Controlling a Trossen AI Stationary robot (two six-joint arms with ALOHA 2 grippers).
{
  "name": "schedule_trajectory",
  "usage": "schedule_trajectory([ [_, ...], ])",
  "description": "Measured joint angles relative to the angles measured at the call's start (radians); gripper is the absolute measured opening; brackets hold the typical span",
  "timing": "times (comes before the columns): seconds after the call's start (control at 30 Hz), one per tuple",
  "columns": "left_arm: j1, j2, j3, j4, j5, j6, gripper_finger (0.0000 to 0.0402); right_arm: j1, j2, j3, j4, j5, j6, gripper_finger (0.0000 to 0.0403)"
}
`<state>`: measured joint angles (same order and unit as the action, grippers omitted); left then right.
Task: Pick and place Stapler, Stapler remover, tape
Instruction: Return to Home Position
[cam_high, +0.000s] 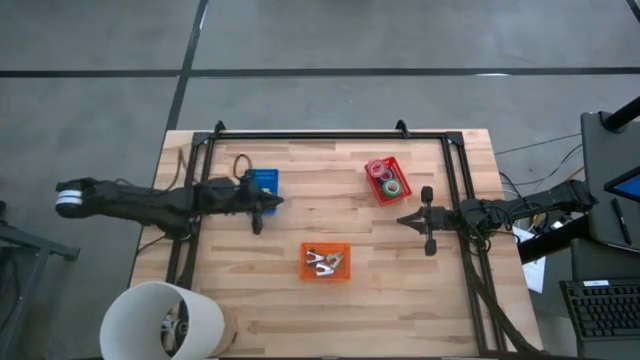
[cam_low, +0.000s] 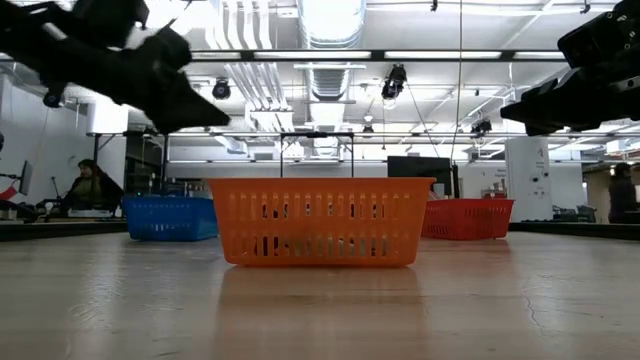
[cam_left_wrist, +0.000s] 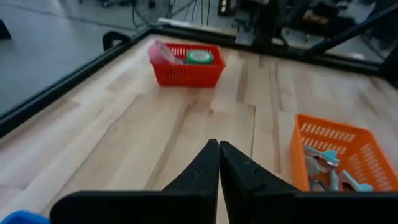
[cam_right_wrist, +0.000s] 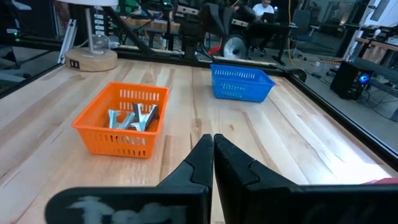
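I'm looking down on the wooden table (cam_high: 400, 310) with both arms hanging above it and neither one touching anything. The left gripper (cam_high: 277, 203) is hovering just beside the blue basket (cam_high: 264, 182), on the side facing the table's middle. In its wrist view the two dark fingers (cam_left_wrist: 202, 168) are pressing together to a point, holding nothing. The right gripper (cam_high: 403, 220) is sitting opposite, pointing inward from the right side of the frame, and its fingers (cam_right_wrist: 233, 165) are likewise meeting tip to tip, empty.

The tape (cam_high: 386, 178) is lying in the red basket (cam_high: 399, 196) toward the far right of the table, well apart from either gripper. I'm making out a green roll (cam_left_wrist: 199, 57) and a pinkish one (cam_left_wrist: 163, 53) from the left wrist.

The orange basket (cam_high: 326, 274) is resting nearer the front, between the two arms, and the stapler removers (cam_high: 322, 262) are lying inside it in a loose heap of silvery metal with bluish grips. Something green is showing through the blue basket's mesh, though I cannot tell what. I'm finding no stapler in any view.

A white lampshade (cam_high: 160, 320) is standing at the front left corner. From table height both arms are hanging well above the baskets, and people are sitting in the room behind: one (cam_low: 90, 185) at the left, another (cam_low: 620, 195) at the far right.
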<state>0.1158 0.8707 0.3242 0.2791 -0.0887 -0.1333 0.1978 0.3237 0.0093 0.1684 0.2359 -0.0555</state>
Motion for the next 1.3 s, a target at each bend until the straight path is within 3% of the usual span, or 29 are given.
schedule_trajectory([
  [0.3, -0.001, -0.292, -0.155, -0.011, 0.049, 0.01, 0.0005, 0.0, 0.0, 0.0, 0.0, 0.0, 0.001, 0.0008],
  [0.57, -0.001, -0.47, -0.222, -0.009, 0.071, 0.002, 0.0024, 0.0, 0.0, 0.0, 0.0, 0.0, 0.0, 0.0008],
  [1.3, 0.0, -0.501, -0.3, -0.048, 0.064, -0.001, 0.003, 0.0, 0.0, 0.0, 0.0, 0.0, 0.001, 0.0008],
])
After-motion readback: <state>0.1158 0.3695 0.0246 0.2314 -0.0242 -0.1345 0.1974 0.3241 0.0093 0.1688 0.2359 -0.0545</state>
